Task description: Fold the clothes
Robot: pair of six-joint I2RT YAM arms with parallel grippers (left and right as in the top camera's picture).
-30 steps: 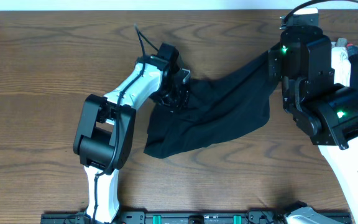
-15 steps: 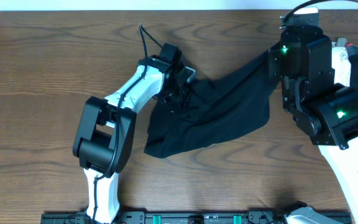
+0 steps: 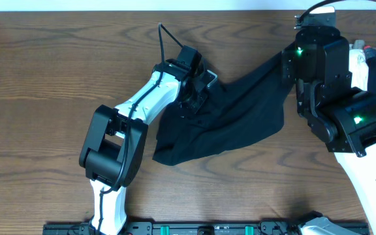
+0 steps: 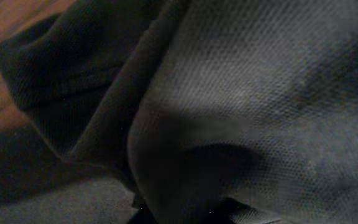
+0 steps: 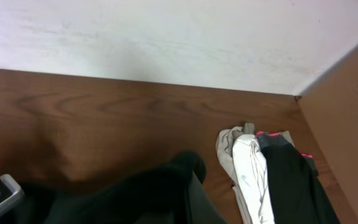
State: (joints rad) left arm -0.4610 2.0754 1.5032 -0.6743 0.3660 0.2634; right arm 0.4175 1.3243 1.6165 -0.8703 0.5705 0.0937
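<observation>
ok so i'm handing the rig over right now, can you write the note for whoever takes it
Left gripper: shut on the left edge of the black shirt.
Right gripper: shut on the shirt's far right end, so the cloth runs between the two arms.
Shirt: bunched and creased on the table, not laid flat, no fold made.
Other clothes: in a heap at the table's right edge.
Done: shirt gripped at both ends.
Left: spread it flat, fold it, then likely the heap.
</observation>
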